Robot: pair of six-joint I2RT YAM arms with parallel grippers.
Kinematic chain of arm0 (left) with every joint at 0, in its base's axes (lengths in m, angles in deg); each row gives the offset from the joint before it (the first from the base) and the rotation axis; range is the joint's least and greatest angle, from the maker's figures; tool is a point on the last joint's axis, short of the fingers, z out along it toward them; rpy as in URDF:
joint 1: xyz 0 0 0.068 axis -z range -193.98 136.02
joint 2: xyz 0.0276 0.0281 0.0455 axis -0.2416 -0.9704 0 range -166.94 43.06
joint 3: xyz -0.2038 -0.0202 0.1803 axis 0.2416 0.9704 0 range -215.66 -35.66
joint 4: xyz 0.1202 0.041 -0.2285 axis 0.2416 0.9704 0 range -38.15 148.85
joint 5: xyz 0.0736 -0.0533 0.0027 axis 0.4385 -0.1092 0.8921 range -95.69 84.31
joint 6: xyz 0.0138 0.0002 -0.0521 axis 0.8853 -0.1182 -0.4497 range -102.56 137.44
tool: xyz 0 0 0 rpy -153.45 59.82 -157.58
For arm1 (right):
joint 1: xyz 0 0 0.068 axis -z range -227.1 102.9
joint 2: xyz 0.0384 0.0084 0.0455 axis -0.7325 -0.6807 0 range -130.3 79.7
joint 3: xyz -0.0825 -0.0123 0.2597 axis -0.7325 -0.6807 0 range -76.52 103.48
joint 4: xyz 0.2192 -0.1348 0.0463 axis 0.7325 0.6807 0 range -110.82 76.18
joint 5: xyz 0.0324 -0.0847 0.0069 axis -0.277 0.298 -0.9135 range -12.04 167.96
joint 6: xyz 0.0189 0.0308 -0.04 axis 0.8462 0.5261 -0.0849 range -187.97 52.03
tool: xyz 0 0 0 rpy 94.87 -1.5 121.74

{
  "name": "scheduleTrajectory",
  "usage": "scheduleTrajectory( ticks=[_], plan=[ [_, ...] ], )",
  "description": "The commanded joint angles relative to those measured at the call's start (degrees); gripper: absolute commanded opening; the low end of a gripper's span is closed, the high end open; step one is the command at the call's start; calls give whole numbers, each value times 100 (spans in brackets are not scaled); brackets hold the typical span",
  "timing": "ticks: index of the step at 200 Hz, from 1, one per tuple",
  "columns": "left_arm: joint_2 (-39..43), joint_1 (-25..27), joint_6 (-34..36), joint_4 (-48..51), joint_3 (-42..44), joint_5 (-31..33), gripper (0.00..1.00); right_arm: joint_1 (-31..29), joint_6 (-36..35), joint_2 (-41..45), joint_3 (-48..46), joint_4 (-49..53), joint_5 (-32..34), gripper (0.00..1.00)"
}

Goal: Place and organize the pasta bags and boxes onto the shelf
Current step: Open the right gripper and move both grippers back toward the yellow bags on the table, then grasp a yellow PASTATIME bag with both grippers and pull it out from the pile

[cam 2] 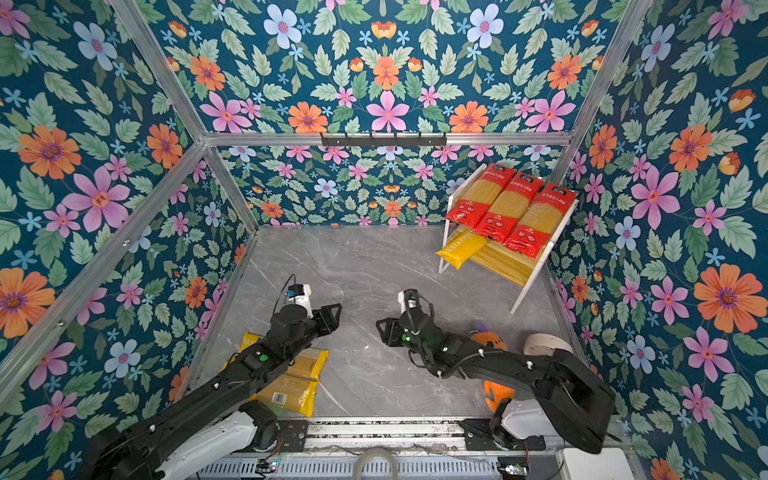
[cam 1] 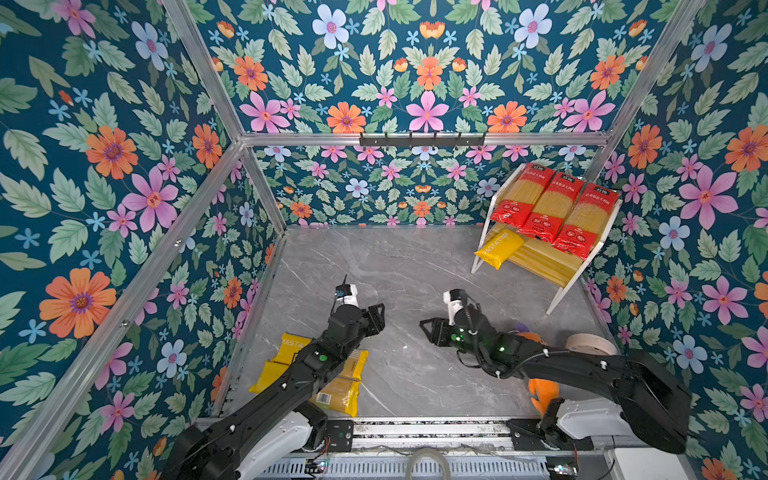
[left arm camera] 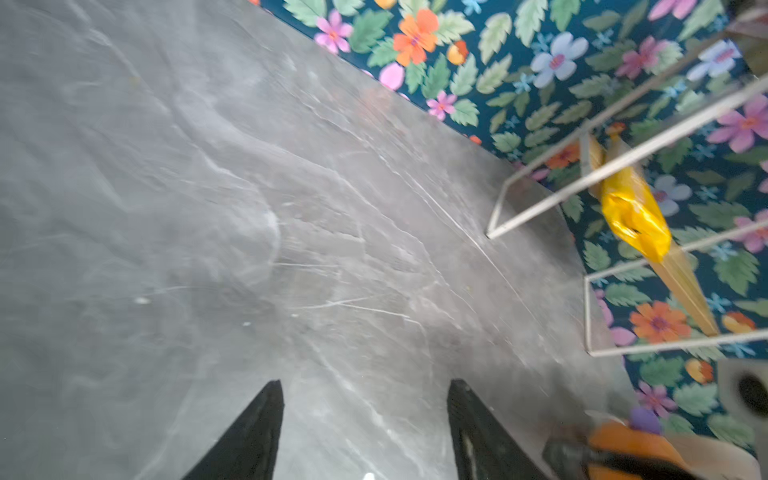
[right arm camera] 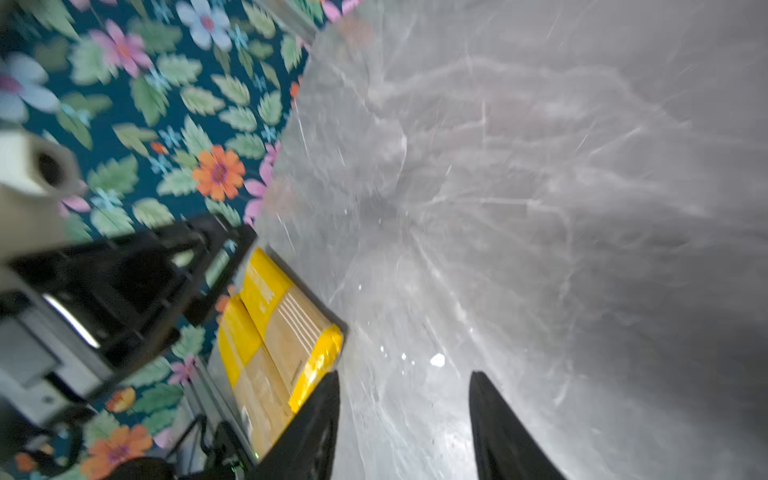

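Fingers (left arm camera: 257, 432) of our left gripper (cam 1: 376, 313) spread, empty; right gripper (cam 1: 428, 328) likewise. We see two yellow packs (cam 1: 343, 390) on table (cam 1: 415, 270), 7 o'clock from left fingers, long axes 10-to-4; left gripper nearer. Shelf (cam 1: 540, 266) at 2 o'clock.

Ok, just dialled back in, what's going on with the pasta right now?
Three red spaghetti packs with clear windows lie side by side on the top tier of the small wood-slat shelf with a white frame, and one yellow PASTATIME pack sits on its lower tier. Two more yellow packs lie on the grey marble table under the left arm. It and the right arm hover over the table, jaws open and empty.
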Motion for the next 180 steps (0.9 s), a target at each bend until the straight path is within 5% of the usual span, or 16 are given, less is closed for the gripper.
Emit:
scheduleTrajectory(
  ticks=[1,58,113,143,180],
  plan=[
    [512,-252,-66,850,164,628,65,-459,62,-786,570,539,-364,51],
    [1522,-403,-428,1500,365,1092,65,-703,749,-3090,2463,677,-1953,54],
    [1481,-403,-326,1535,405,1012,65,-751,1284,-4141,3277,529,-2244,56],
    [1369,-403,-344,1377,423,884,65,-751,1506,-4364,3360,391,-2263,47],
    [1278,-403,-320,1308,403,808,65,-742,1606,-4213,3046,83,-2111,23]
  ],
)
